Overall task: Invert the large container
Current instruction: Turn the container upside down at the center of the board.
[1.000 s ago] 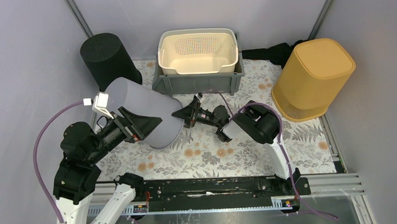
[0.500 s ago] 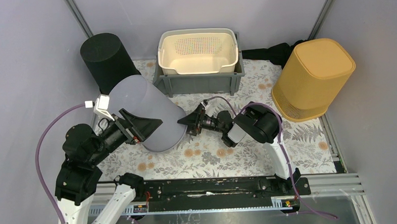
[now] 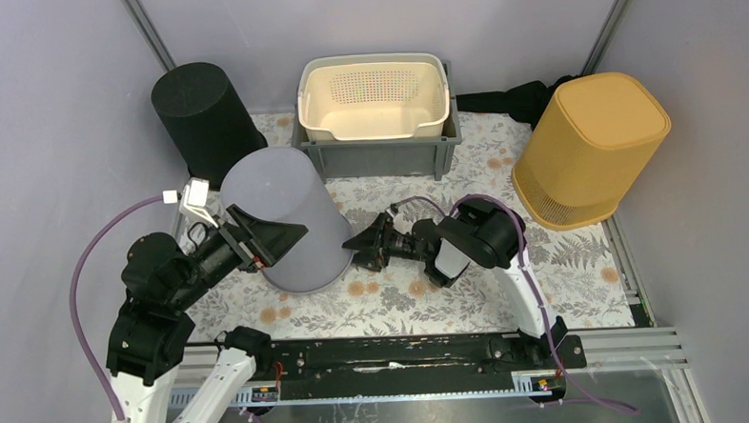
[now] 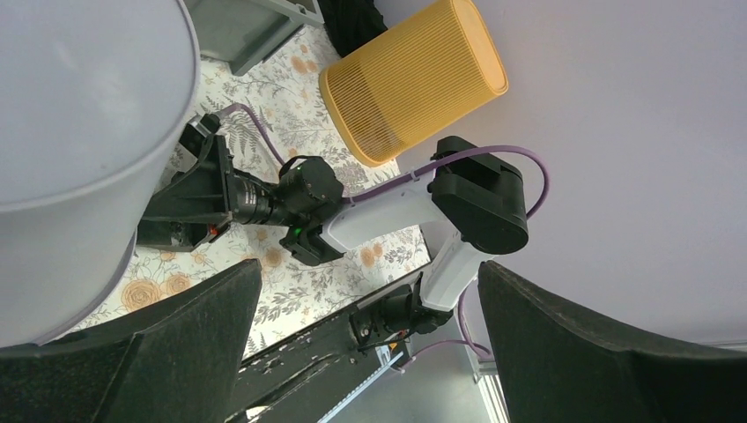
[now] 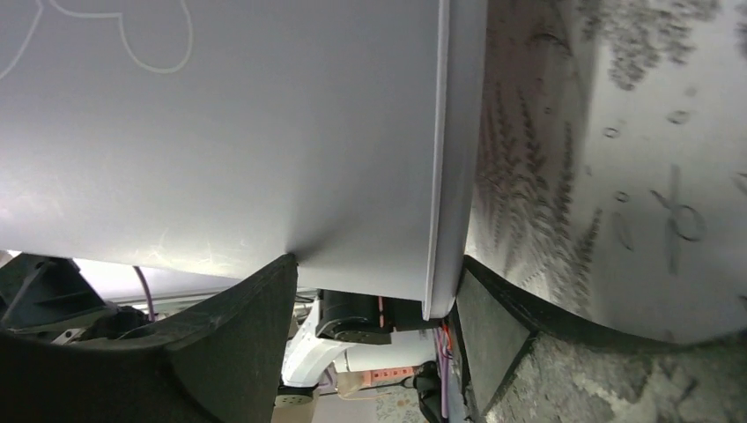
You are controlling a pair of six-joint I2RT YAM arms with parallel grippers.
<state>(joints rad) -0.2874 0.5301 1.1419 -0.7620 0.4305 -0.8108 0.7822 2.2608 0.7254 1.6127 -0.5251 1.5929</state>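
Observation:
The large container (image 3: 290,215) is a plain grey bin that is tilted mouth down over the floral mat, its closed bottom facing up. My left gripper (image 3: 286,236) is open against its left side. In the left wrist view the grey wall (image 4: 79,132) fills the upper left, outside the wide-apart jaws of the left gripper (image 4: 368,273), which hold nothing. My right gripper (image 3: 358,243) is low at the bin's right side. In the right wrist view its jaws (image 5: 374,269) stand apart astride the bin's rim (image 5: 454,176), with the wall (image 5: 220,132) above them.
A black round bin (image 3: 199,109) stands at the back left. A cream perforated basket (image 3: 373,97) sits in a grey crate (image 3: 378,159) at the back middle. A yellow ribbed bin (image 3: 592,150) stands upside down at the right, with black cloth (image 3: 509,101) behind it.
The grey bin has swung from a slanted lie towards standing mouth down. The right gripper dropped lower along its rim and its jaws widened. The left gripper stayed in place.

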